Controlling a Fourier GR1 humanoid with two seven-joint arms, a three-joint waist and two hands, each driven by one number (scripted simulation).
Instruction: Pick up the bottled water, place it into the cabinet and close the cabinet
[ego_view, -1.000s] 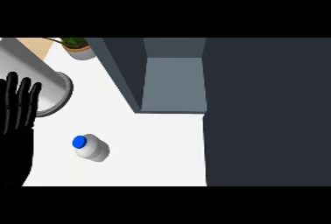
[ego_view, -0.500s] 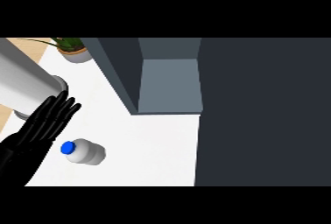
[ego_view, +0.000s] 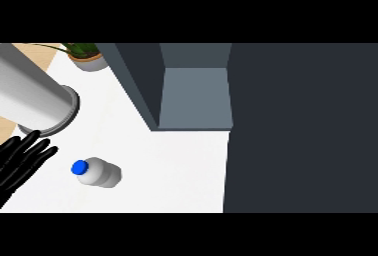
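The bottled water is a small white bottle with a blue cap, standing on the white counter at the lower left. My left hand shows at the left edge, just left of the bottle and apart from it. Its fingers are straight and spread, pointing up and right, and they hold nothing. A thick grey cylinder crosses the upper left corner above the hand. The dark cabinet stands at the back, its open compartment showing a grey inner floor. My right hand is out of sight.
A wide dark panel, seemingly the cabinet's open door, fills the right side of the view. A potted plant sits at the back left by the cabinet's side wall. Bare counter lies between the bottle and the compartment.
My left hand first swung down towards the bottle's cap, then drew back a little to the left. The bottle has stayed where it was.
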